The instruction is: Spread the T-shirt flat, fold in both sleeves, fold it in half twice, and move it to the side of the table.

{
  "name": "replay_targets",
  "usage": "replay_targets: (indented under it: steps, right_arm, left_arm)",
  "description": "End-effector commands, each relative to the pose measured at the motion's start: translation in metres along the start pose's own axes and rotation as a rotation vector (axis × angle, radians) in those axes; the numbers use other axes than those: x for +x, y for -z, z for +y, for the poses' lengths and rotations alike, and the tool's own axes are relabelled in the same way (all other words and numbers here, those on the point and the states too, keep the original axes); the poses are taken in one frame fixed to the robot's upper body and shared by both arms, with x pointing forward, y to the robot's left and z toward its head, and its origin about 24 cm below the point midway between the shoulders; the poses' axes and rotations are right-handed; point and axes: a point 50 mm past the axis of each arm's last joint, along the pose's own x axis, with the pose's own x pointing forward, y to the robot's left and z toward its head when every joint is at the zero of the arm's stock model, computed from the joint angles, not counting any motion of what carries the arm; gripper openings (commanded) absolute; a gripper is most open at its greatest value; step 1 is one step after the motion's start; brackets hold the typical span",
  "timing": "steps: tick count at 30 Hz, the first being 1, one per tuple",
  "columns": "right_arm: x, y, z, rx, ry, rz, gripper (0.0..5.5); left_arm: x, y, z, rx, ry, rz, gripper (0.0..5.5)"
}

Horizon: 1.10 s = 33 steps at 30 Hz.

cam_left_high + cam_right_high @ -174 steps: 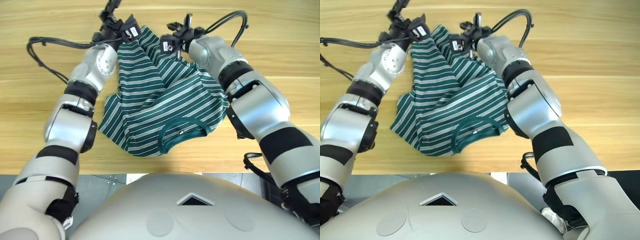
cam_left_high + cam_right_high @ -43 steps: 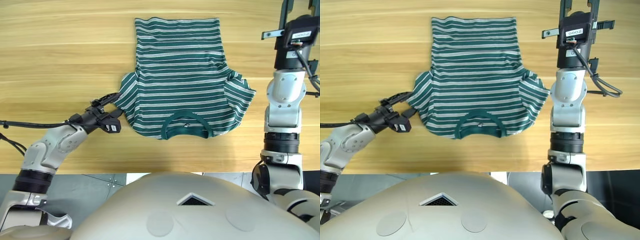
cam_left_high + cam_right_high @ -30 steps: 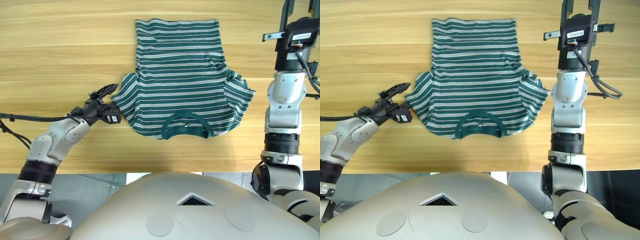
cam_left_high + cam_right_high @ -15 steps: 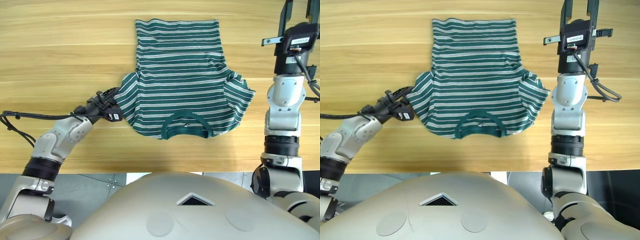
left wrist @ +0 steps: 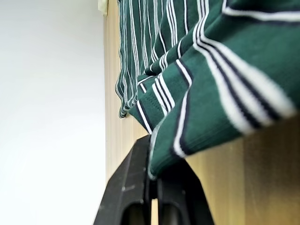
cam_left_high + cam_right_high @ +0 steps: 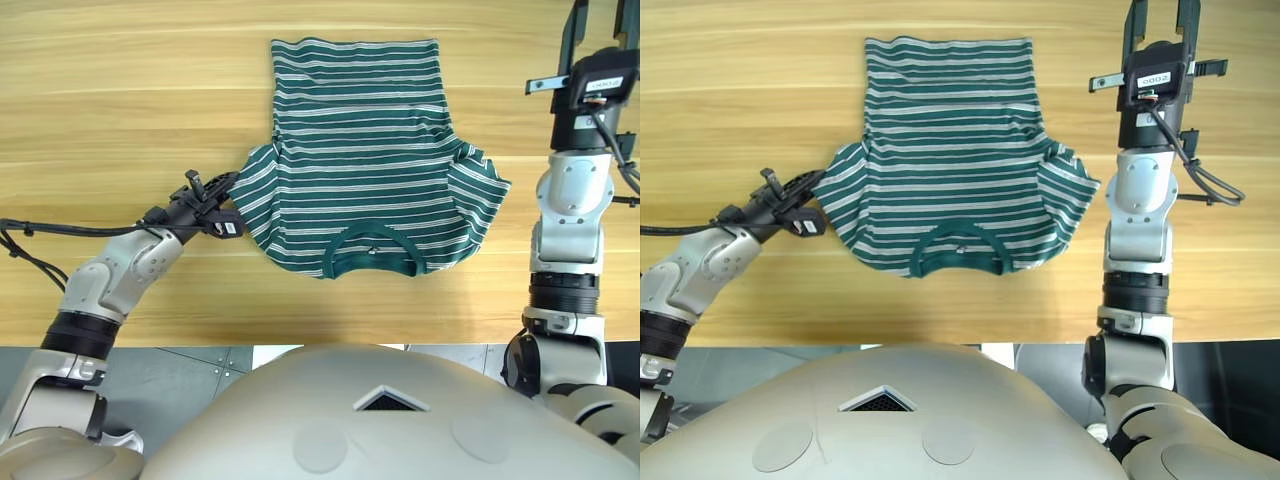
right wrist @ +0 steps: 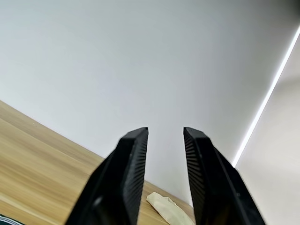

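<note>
Sleeve-folding next, judging by the layout: T-shirt (image 6: 360,140) spread flat on the wooden table (image 6: 120,90), collar (image 6: 372,250) nearest the robot, hem at the far end, both sleeves sticking out to the sides. Lift the left sleeve (image 6: 255,185) only slightly, carry it straight across toward the middle of the chest, and set it down with the crease in line with the side of the body. Avoid dragging, likely to pull the whole shirt askew and ruck the stripes. Release only after laying the cloth down, then press out any raised wrinkle. Left gripper (image 6: 222,190) low over the table at the outer edge of that sleeve, fingers (image 5: 136,187) pressed together with the striped hem pinched between them; a thin bite close to the edge, so probably best moved slowly to guard against slipping. Right gripper (image 7: 164,140) raised beyond the right side of the shirt, well apart from the right sleeve (image 6: 480,185), fingers parted by a moderate gap, holding and touching nothing. Mirror the same fold there afterwards.
</note>
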Motion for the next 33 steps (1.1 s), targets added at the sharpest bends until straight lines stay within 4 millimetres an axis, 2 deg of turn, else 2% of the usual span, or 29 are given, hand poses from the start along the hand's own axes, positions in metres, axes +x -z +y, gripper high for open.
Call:
replay_targets:
  steps: [1, 6, 18, 22, 27, 33]
  right_arm:
    - [-0.002, 0.001, -0.003, -0.004, 0.0, 0.012, 1.39]
    - [-0.005, 0.004, -0.003, -0.006, 0.001, 0.023, 1.39]
    - [-0.009, 0.012, 0.003, -0.002, -0.01, 0.057, 1.39]
    - [-0.008, 0.014, 0.006, 0.001, -0.017, 0.062, 1.39]
    - [-0.006, 0.014, 0.009, 0.005, -0.017, 0.06, 1.39]
    - [-0.004, 0.014, 0.009, 0.006, -0.016, 0.054, 1.39]
  left_arm:
    - [-0.006, -0.02, -0.054, -0.143, 0.14, -0.025, 0.01]
    - [0.01, -0.032, -0.04, -0.218, -0.027, -0.091, 0.01]
    - [0.034, -0.049, -0.015, -0.315, -0.212, -0.207, 0.01]
    - [0.041, -0.067, -0.026, -0.311, -0.132, -0.298, 0.01]
    - [0.041, -0.076, -0.046, -0.295, 0.011, -0.348, 0.01]
    - [0.042, -0.069, -0.059, -0.354, 0.095, -0.316, 1.14]
